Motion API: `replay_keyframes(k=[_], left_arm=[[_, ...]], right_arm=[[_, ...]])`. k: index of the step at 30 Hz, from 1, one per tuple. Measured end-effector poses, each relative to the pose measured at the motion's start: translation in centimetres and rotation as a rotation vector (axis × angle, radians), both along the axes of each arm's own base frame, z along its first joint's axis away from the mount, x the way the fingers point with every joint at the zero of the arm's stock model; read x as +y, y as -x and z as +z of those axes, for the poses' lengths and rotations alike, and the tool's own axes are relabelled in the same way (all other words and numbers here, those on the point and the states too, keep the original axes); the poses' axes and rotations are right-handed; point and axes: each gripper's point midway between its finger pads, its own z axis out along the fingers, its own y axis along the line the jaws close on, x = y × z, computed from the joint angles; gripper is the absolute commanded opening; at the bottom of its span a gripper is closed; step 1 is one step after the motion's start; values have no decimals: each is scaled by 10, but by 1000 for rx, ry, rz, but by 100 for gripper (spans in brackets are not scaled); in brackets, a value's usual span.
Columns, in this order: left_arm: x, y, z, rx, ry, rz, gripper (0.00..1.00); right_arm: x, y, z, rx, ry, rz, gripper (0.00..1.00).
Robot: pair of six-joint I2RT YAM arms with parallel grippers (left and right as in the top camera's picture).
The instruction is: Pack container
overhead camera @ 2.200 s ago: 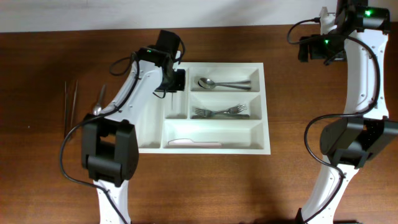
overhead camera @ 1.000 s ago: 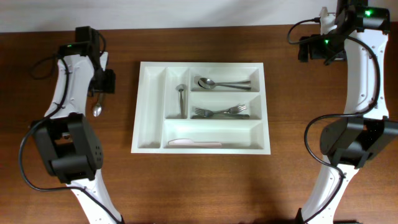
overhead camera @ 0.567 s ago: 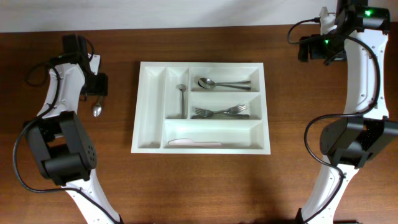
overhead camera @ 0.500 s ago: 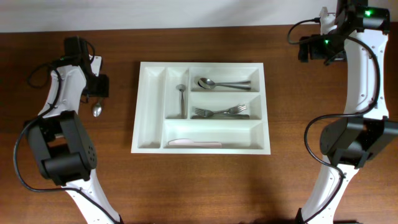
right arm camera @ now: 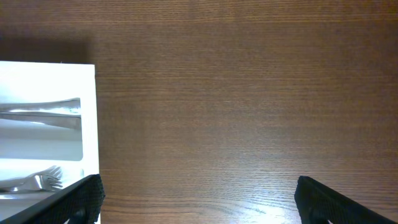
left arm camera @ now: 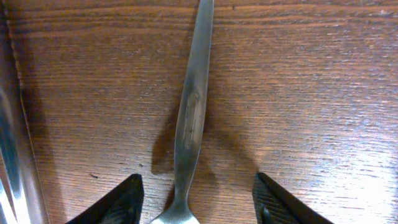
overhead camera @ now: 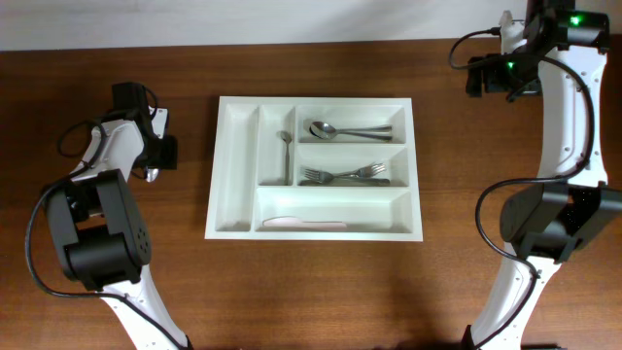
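Note:
The container [overhead camera: 238, 185], a white cutlery tray, lies mid-table. It holds a spoon [overhead camera: 284, 156] in a narrow upright slot, more spoons [overhead camera: 345, 129], forks [overhead camera: 345, 175] and a white knife [overhead camera: 301, 223]. Left of the tray a metal spoon [left arm camera: 191, 112] lies on the wood, its bowl [overhead camera: 152, 175] showing beside my left gripper [overhead camera: 156, 156]. That gripper [left arm camera: 198, 205] is low over the spoon and open, one finger [left arm camera: 115, 202] on each side of the neck, with gaps to the metal. My right gripper [right arm camera: 205, 199] hangs open over bare wood right of the tray.
Another strip of metal cutlery [left arm camera: 12, 155] lies along the left edge of the left wrist view, close to the left finger. The tray's right wall [right arm camera: 90, 124] sits just left of the right gripper. The table's far edge runs behind both arms.
The left arm left a spoon in the tray's narrow slot, swung left and came down over the spoon on the table. Its jaws have opened around it. The right arm has not moved.

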Motion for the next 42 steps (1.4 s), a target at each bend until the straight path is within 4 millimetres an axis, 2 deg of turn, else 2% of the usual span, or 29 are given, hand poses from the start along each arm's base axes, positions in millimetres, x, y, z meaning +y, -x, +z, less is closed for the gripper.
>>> replay_keyframes(k=[11,18,34,37,38,42], left_arm=[[1,-7,1,-29,-5,-4,45],[3,-15,3,-67,-12,-3,33],[-1,-17,4,-70,-4,-56,31],[-3,-17,3,-67,1,-76,8],[-4,-17,3,-66,3,-85,4],[-5,-17,3,-64,7,-96,2]], right_arm=[[0,0,0,0,0,-1,99],[0,0,0,0,0,0,99],[0,0,0,0,0,0,99],[0,0,0,0,0,0,99],[0,0,0,0,0,0,99],[0,0,0,0,0,0,99]])
